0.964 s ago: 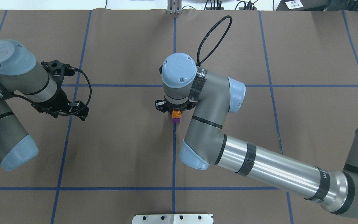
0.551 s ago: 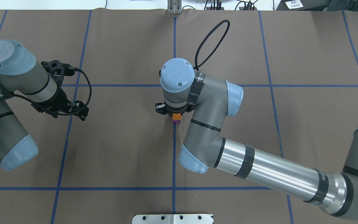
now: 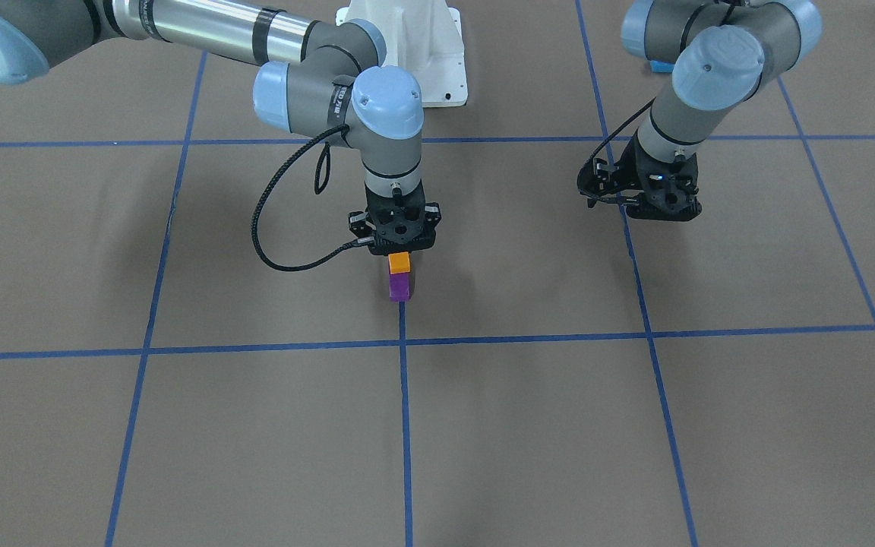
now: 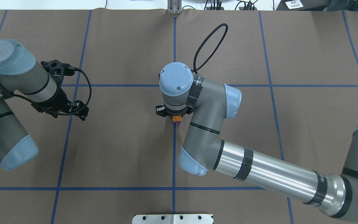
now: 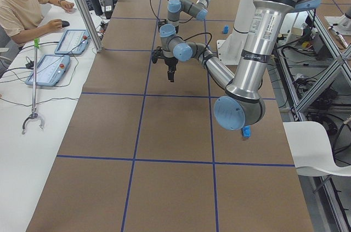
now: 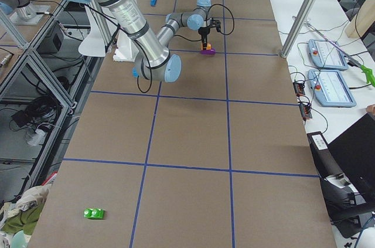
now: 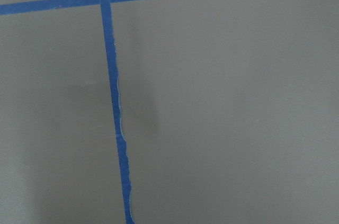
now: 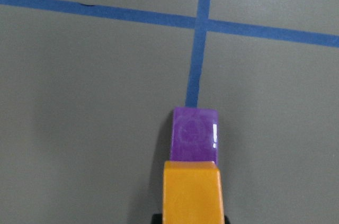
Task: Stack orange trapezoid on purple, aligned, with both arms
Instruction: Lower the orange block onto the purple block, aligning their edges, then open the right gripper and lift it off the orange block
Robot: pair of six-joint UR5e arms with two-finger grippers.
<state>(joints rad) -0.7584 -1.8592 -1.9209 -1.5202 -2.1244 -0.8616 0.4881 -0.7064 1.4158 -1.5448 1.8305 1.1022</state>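
Right pincer (image 3: 399, 257) clamps the orange trapezoid (image 8: 192, 192) — purple block (image 8: 194, 134) just beneath, showing toward 12 o'clock in the wrist view.

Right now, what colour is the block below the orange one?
Purple block; the right wrist view shows it best.

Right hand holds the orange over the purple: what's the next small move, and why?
Probably lower the right hand straight down a little. The orange hangs just above the purple, roughly lined up, and the purple's flat top shows partly uncovered in the wrist view, so it isn't seated.
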